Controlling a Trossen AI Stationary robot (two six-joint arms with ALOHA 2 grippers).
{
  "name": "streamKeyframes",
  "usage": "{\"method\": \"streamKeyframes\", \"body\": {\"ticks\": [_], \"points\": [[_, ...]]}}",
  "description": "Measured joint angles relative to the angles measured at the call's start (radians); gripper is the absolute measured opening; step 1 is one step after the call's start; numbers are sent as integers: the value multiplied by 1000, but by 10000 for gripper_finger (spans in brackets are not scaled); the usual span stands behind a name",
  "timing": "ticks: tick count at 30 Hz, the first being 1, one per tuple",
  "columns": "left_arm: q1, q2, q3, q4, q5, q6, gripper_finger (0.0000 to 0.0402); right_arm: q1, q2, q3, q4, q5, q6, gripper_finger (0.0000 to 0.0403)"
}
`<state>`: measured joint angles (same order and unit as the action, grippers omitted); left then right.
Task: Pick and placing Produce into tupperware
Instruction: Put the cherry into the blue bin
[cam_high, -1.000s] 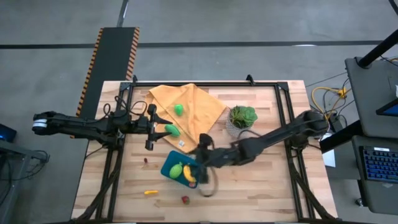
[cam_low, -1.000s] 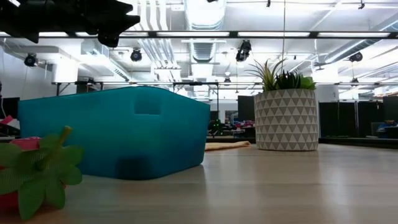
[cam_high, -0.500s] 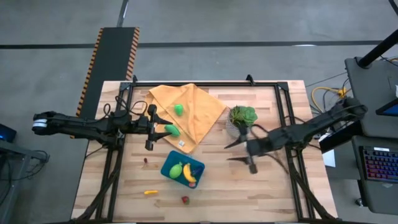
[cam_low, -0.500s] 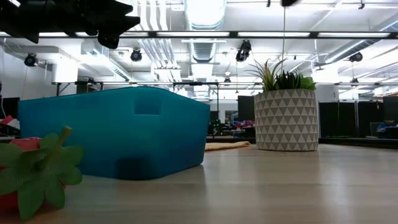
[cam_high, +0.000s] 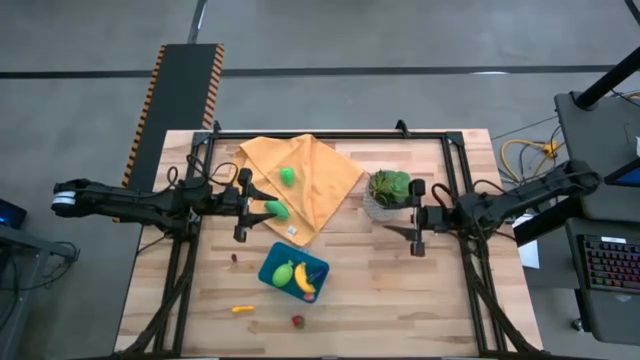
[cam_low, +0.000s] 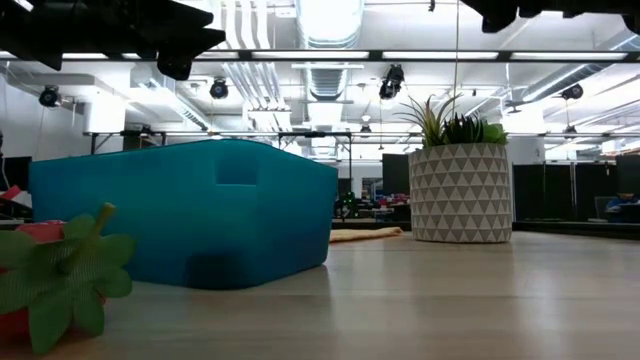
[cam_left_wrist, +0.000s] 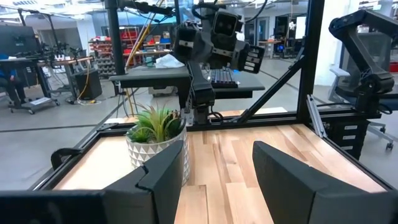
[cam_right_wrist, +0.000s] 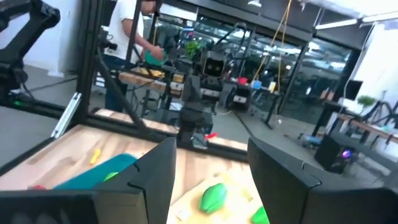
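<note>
End effector of the right arm (cam_high: 417, 225), fingers spread and empty, beside the potted plant (cam_high: 388, 190); teal rounded-corner tupperware (cam_high: 293, 271) contains a green fruit (cam_high: 283, 272) and banana (cam_high: 302, 279).

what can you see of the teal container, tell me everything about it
The container is a small teal-blue rectangular tub with rounded corners, plastic by the look, open-topped with no lid. It sits flat but turned askew on the wooden table, just off the orange cloth's corner. Inside lie a green fruit and a banana. The low view shows its slightly see-through wall. Nothing grips it.
</note>
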<state>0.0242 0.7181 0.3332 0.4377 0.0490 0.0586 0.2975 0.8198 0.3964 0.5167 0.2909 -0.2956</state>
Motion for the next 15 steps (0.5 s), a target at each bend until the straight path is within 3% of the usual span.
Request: {"method": "streamKeyframes", "body": {"ticks": [15], "points": [[0, 6, 0, 57, -1, 1, 178, -36, 78, 113, -5, -1, -143, 192]]}}
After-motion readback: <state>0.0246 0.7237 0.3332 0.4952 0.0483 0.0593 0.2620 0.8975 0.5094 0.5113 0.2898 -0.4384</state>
